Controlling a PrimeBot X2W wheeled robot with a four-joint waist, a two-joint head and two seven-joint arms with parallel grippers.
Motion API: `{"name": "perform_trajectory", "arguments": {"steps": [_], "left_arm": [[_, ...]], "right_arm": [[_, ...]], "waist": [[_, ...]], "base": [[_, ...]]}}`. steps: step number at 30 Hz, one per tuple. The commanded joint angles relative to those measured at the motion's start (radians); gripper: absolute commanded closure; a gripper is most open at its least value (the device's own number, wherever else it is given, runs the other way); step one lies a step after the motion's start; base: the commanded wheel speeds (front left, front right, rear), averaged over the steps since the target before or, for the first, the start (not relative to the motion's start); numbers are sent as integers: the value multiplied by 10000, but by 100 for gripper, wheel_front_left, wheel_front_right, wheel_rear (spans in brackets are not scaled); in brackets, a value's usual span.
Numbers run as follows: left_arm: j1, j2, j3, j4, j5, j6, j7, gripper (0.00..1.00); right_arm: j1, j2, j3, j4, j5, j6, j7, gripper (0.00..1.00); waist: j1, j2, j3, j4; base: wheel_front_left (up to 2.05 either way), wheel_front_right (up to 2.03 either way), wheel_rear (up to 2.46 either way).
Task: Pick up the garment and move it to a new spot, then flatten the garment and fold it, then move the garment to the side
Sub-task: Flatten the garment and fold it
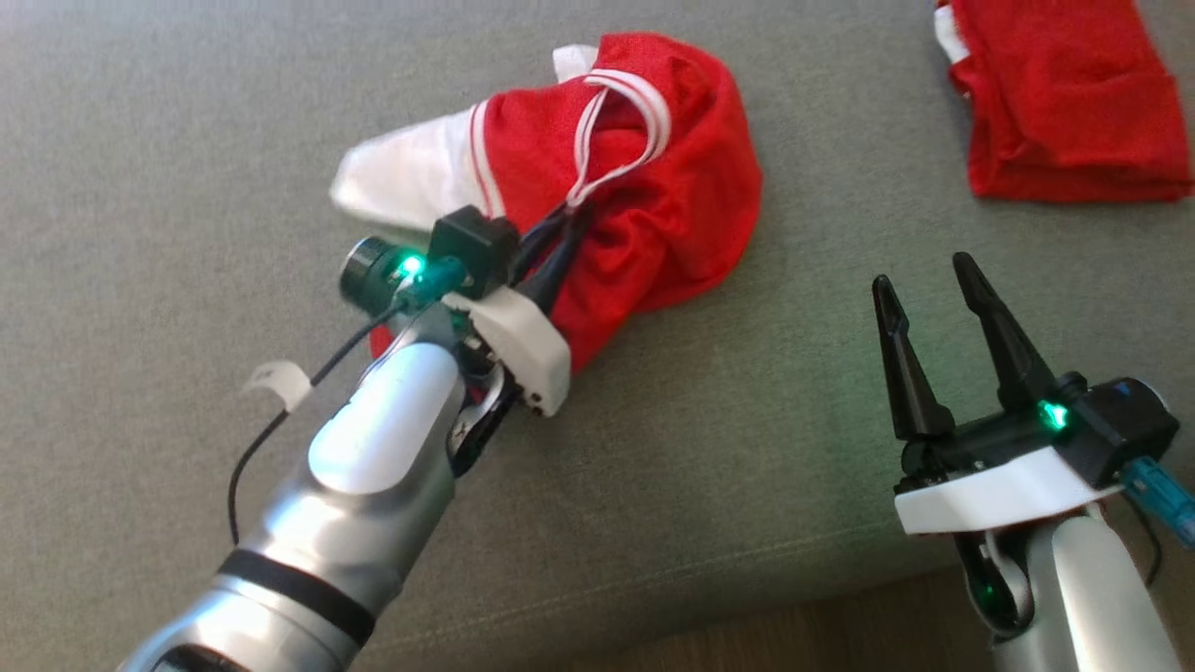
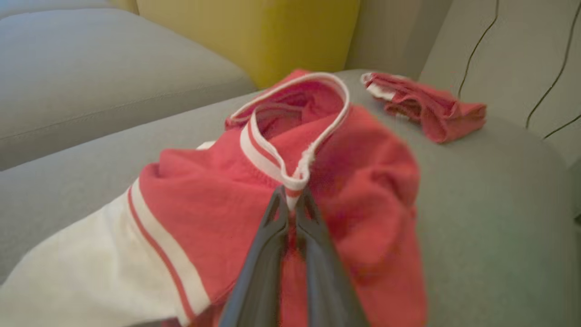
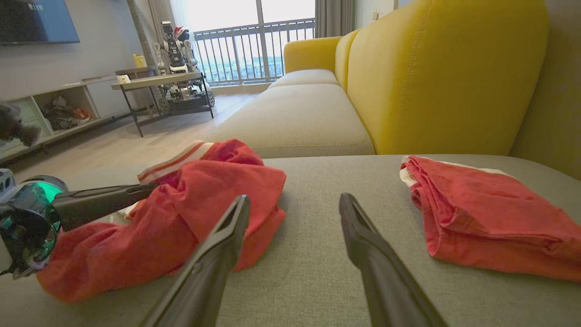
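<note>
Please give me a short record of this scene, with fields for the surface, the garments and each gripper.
surface: grey sofa cushion
garment in work: red and white garment, crumpled in a heap
left gripper: shut on the striped collar band of that garment
right gripper: open, holding nothing, apart from both garments
other item: second red garment, lying apart at the far right

Garment (image 1: 653, 187) was soft matt jersey cloth with ribbed trim. Seat cushion (image 1: 187, 140) was coarse-woven fabric, matt. Right gripper (image 1: 922, 269) had matt dark plastic-looking fingers and a smooth white base. Left forearm (image 1: 373, 448) shell was glossy, metallic-looking. Floor strip (image 1: 840, 635) looked like wood.
</note>
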Motion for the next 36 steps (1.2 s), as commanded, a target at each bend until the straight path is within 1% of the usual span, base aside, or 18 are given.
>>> {"name": "perform_trajectory", "arguments": {"steps": [1, 3, 5, 6, 7, 9, 11, 12, 14, 19, 22, 25, 26, 30, 31, 33, 36], "left_arm": [[-662, 80, 130, -669, -364, -145, -73, 100], [-799, 161, 59, -1249, -979, -224, 183, 100], [-937, 267, -183, -2113, -1943, -240, 788, 100], [-1036, 399, -272, -2594, -2463, -242, 1166, 100], [-1288, 715, -262, -3533, -3413, -245, 1940, 100], [-1533, 935, -42, -4316, -4235, -246, 2698, 100], [-1784, 1007, 245, -4959, -4927, -224, 3446, 100], [-1930, 999, 421, -5244, -5211, -108, 3758, 100], [-2275, 938, 756, -5756, -5617, 260, 4249, 100], [-3269, 444, 1558, -6634, -6603, 1343, 4937, 100], [-4106, 225, 1940, -6711, -7016, 1936, 4934, 100], [-4999, 129, 2292, -6454, -7236, 2518, 4602, 100], [-4999, 129, 2292, -6454, -7236, 2518, 4602, 100], [-5737, 91, 2893, -5471, -7386, 3576, 3873, 100], [-5761, 89, 2974, -5117, -7379, 3777, 3762, 100], [-5566, 162, 3118, -4339, -7326, 4043, 3577, 100], [-4886, 551, 3348, -3150, -7293, 4164, 3316, 100]], "right_arm": [[-183, -37, 285, -286, 157, -4, -51, 0], [-147, -37, 343, -226, 321, -4, -51, 0], [-78, -37, 373, -158, 465, -4, -51, 0], [-40, -37, 390, -123, 525, -4, -51, 0], [16, -37, 429, -70, 625, -4, -51, 0], [72, -37, 438, -39, 713, -4, -51, 0], [140, -37, 418, -11, 798, -4, -51, 0], [171, -37, 412, 7, 844, -4, -51, 0], [223, -37, 440, 28, 903, -4, -51, 0], [271, -37, 410, -21, 946, -4, -51, 0], [257, -37, 351, -62, 929, -4, -51, 0], [243, -37, 343, -97, 926, -4, -51, 0], [243, -37, 343, -97, 926, -4, -51, 0], [249, -37, 325, -147, 940, -4, -51, 0], [257, -37, 321, -165, 946, -4, -51, 0], [255, -37, 318, -192, 965, -4, -51, 0], [226, -37, 341, -235, 1013, -4, -51, 0]], "waist": [[0, 0, -269, -123], [0, 0, -535, -238], [0, 0, -802, -347], [0, 0, -930, -401], [0, 0, -1154, -518], [0, 0, -1375, -639], [0, 0, -1564, -761], [0, 0, -1644, -825], [0, 0, -1759, -953], [0, 0, -1881, -1179], [0, 0, -1878, -1261], [0, 0, -1867, -1332], [0, 0, -1867, -1332], [0, 0, -1878, -1379], [0, 0, -1877, -1386], [0, 0, -1860, -1400], [0, 0, -1761, -1446]], "base": [[0, 0, 0], [0, 0, 0], [0, 0, 0], [0, 0, 0], [0, 0, 0], [0, 0, 0], [0, 0, 0], [0, 0, 0], [0, 0, 0], [0, 0, 0], [0, 0, 0], [0, 0, 0], [0, 0, 0], [0, 0, 0], [0, 0, 0], [0, 0, 0], [0, 0, 0]]}}
